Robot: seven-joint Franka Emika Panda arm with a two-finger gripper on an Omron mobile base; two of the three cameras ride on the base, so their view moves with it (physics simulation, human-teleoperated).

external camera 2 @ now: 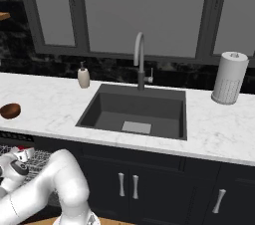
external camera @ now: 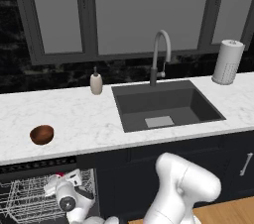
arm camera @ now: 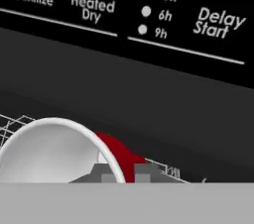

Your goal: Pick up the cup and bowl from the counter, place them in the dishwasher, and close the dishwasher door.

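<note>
The claw (arm camera: 121,174) is clamped on the rim of the red cup (arm camera: 116,153), one finger inside and one outside. It holds the cup low over the white wire rack (external camera: 25,198) of the open dishwasher (external camera: 39,163), just under the dark strip with the words "Heated Dry" and "Delay Start". The brown bowl (external camera: 41,134) sits on the white counter (external camera: 84,119), at its left end, well apart from the dark sink (external camera: 166,104). A soap bottle (external camera: 96,82) stands far back near the sink.

Glossy white rounded arm (external camera: 186,183) links, bulbous at the elbow, with a dark grey circular joint cap below the counter (external camera: 99,119) edge; small dark grey gripper (arm camera: 121,174) fingertips.
</note>
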